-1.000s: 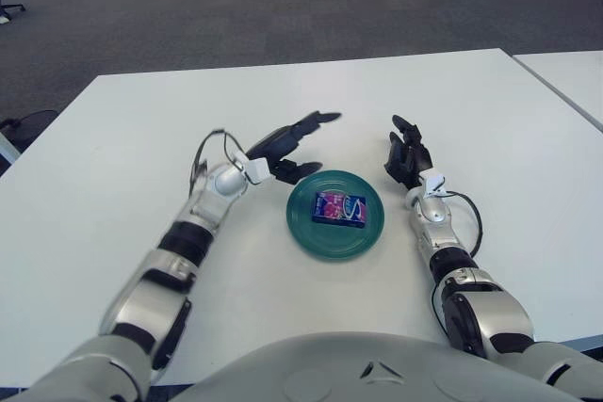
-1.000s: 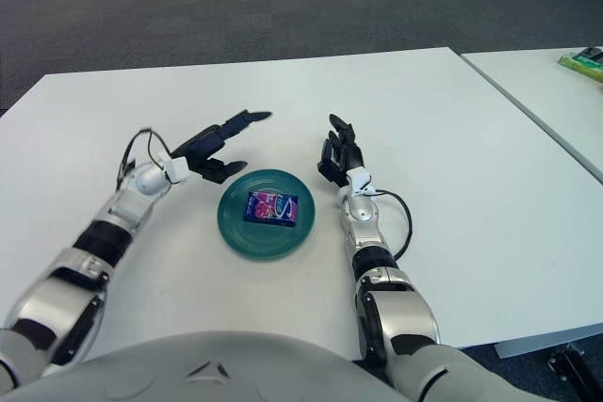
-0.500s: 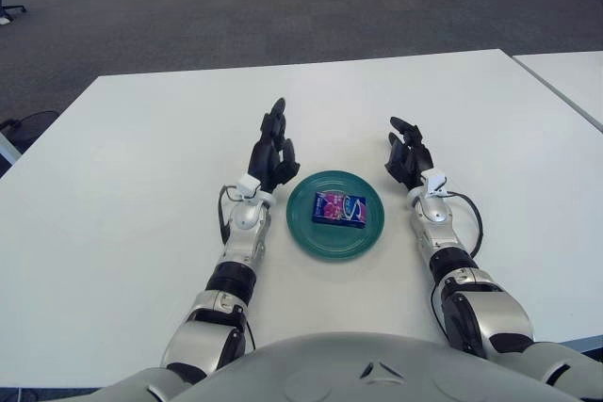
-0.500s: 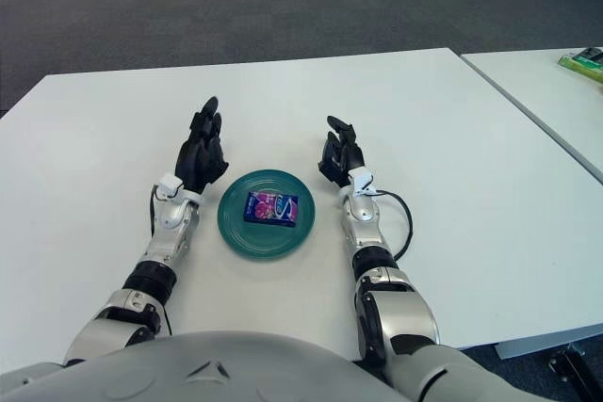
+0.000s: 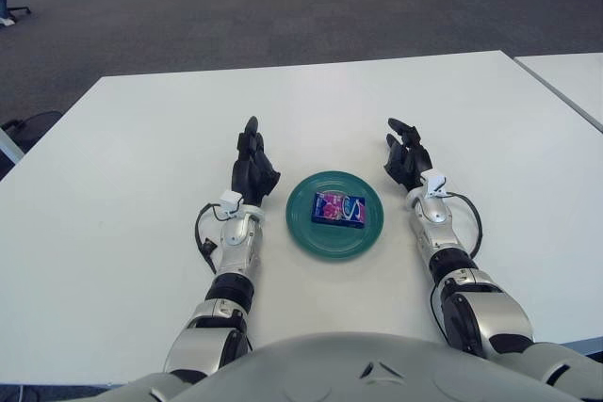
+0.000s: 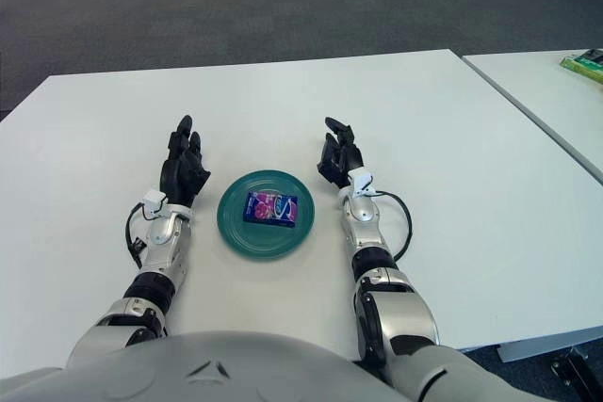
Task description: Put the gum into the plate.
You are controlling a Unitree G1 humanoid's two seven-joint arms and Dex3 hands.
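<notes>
Nearest you, both forearms rest on the white table, one on each side of a green plate. Your left hand sits just left of the plate, fingers relaxed and extended, holding nothing. Your right hand sits just right of it, fingers loosely released, also empty. The gum, a small blue and pink pack, lies flat in the middle of the plate. The task looks done; nothing appears left to move. Beyond the table is grey carpet.
</notes>
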